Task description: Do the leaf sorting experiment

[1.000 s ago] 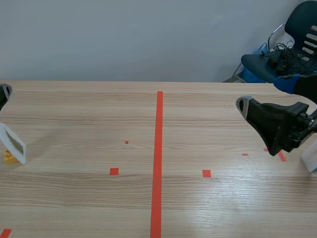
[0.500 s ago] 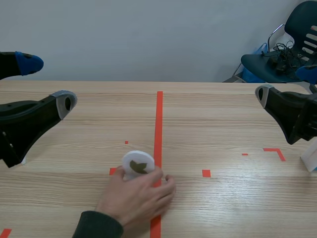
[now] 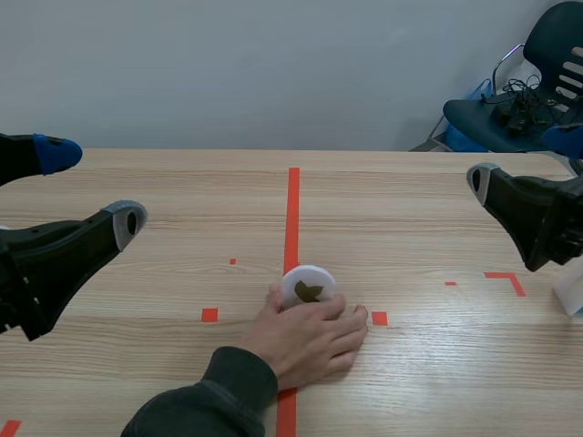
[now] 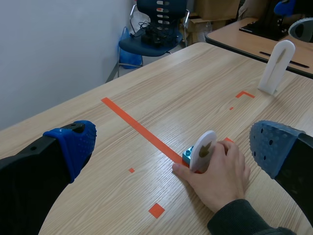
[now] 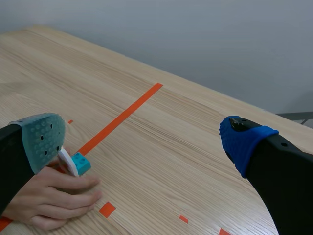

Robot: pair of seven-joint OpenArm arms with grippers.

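i read the task item, a white disc [image 3: 308, 287] with a small dark leaf [image 3: 309, 292] on its near face, standing upright on a light-blue block [image 4: 188, 155] at the middle of the table [image 3: 410, 218], just right of the long red tape line. a person's hand [image 3: 310, 332] in a dark sleeve [image 3: 214, 401] comes in from the near edge and lies palm down, its thumb and fingers at either side of the disc's base, touching the disc from the near side. the left gripper [image 4: 173, 144] hangs at the left with its fingers spread wide and nothing between them, well apart from the disc. the right gripper [image 5: 143, 141] hangs at the right, likewise spread wide and holding nothing. a white upright stand [image 4: 276, 66] sits at the table's right edge. a dark chair [image 3: 537, 82] stands beyond the far right corner.
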